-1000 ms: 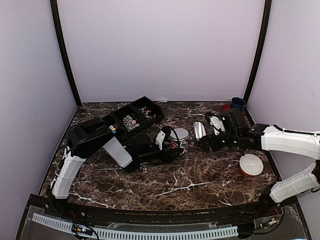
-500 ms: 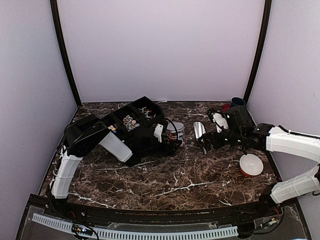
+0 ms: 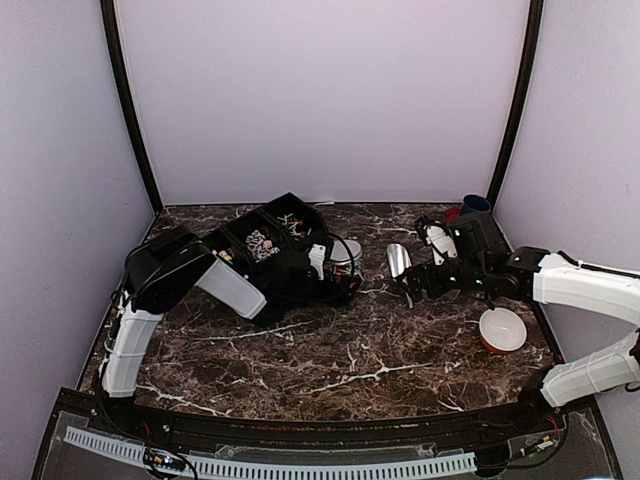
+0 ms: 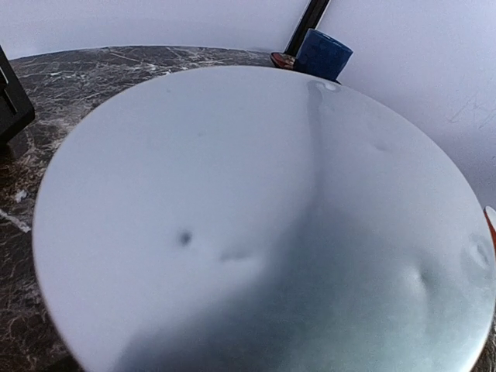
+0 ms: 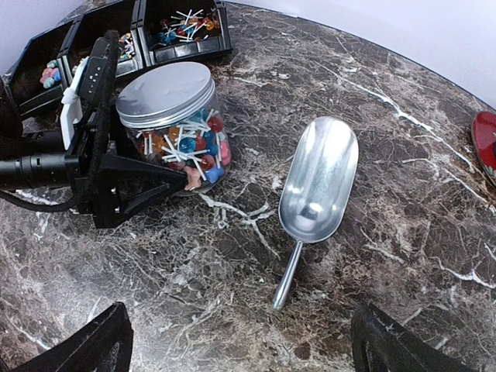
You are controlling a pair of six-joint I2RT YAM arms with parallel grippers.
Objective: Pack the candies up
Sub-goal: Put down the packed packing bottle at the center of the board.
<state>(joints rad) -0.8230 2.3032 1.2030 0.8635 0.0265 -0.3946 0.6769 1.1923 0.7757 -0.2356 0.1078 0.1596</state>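
Observation:
A clear round jar with a silver lid (image 5: pixel 167 93) stands on the marble, with stick candies (image 5: pixel 190 147) showing through its wall. More candies (image 3: pixel 262 243) lie in the black three-compartment tray (image 3: pixel 300 208). My left gripper (image 3: pixel 343 270) straddles the jar with its jaws spread wide, and one black finger (image 5: pixel 132 182) lies along the jar's base. In the left wrist view the lid (image 4: pixel 256 225) fills the frame and hides the fingers. A metal scoop (image 5: pixel 318 182) lies empty to the right of the jar. My right gripper (image 5: pixel 242 353) hovers open above the scoop's handle.
A white bowl (image 3: pixel 502 330) sits at the right, near my right arm. A blue cup (image 3: pixel 476 207) and a red item (image 5: pixel 487 143) stand at the back right corner. The tray (image 5: pixel 46 46) lies just behind the jar. Purple walls enclose the table.
My left arm has shifted the jar back and left toward the tray, and its jaws have spread wider. My right gripper barely moved and is now still.

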